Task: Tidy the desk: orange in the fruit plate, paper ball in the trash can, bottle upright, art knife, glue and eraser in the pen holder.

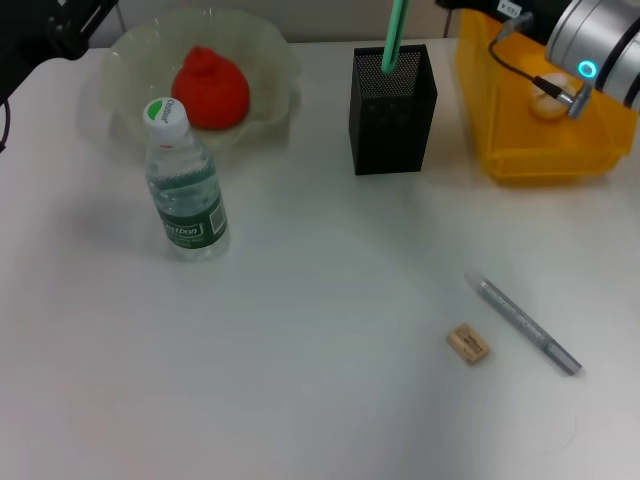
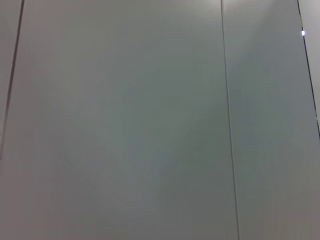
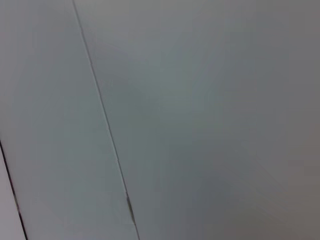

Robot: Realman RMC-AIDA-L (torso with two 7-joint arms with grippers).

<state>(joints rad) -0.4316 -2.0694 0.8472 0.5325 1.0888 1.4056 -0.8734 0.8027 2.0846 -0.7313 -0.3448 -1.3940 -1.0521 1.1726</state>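
Observation:
The orange (image 1: 210,88) lies in the clear glass fruit plate (image 1: 125,55) at the back left. In front of the plate the water bottle (image 1: 186,185) stands upright with its cap on. A green stick (image 1: 394,35), by its look the glue, is held by the right gripper over the black mesh pen holder (image 1: 393,110). Inside the yellow trash can (image 1: 520,150) at the back right sits a pale paper ball (image 1: 546,102). The tan eraser (image 1: 467,344) and the silver art knife (image 1: 526,325) lie on the table at the front right. Both arms are raised at the back corners, with their fingers out of view.
The left arm (image 1: 45,35) hangs over the back left corner, beside the plate. The right arm (image 1: 595,40) with a cable reaches over the trash can. Both wrist views hold only a plain grey panelled wall (image 2: 150,125) (image 3: 200,125).

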